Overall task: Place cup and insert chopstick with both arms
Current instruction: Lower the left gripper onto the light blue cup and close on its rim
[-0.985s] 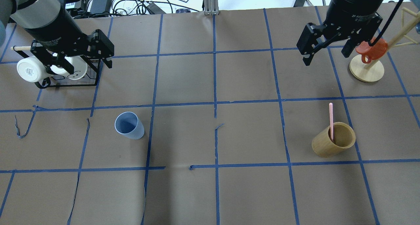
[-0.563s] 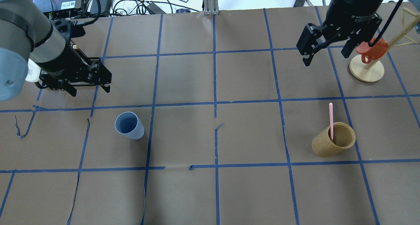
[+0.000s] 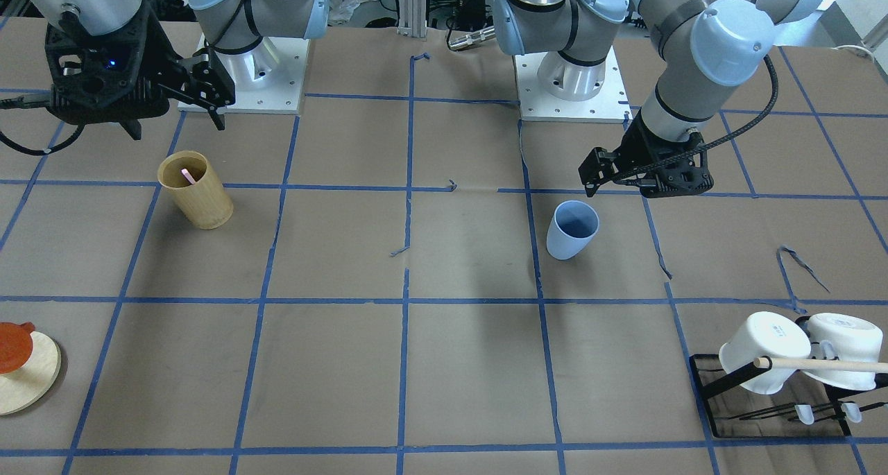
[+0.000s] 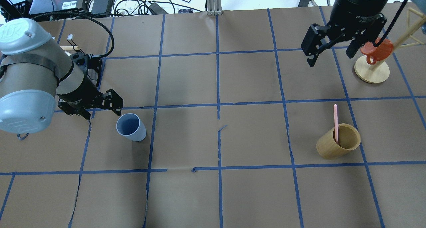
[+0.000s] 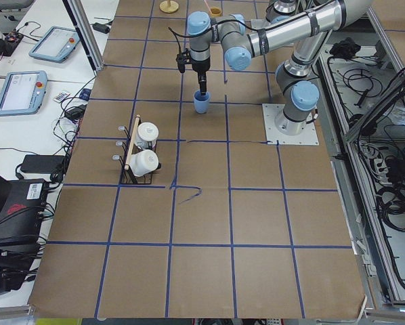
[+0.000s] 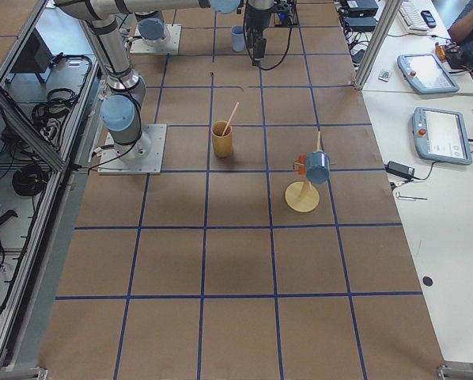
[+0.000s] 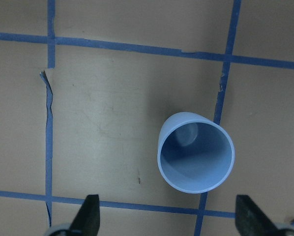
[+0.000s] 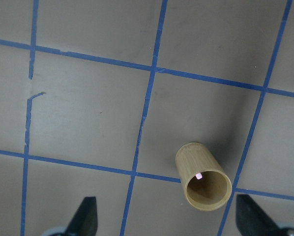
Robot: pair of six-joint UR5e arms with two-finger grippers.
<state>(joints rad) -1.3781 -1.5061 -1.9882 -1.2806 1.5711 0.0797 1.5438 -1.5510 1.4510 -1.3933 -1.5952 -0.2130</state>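
The light blue cup stands upright on the left half of the table; it also shows in the front view and the left wrist view. My left gripper is open and empty, hovering just behind and to the left of the cup. The pink chopstick stands leaning inside the tan bamboo cylinder on the right; only its tip shows in the right wrist view. My right gripper is open and empty, high above the table behind the cylinder.
A black wire rack with two white mugs and a wooden rod stands at the far left. A wooden mug tree with an orange-red mug stands right of my right gripper. Cables and electronics lie beyond the table's far edge.
My left arm has come down toward the blue cup. The right arm, cup and chopstick have stayed in place.
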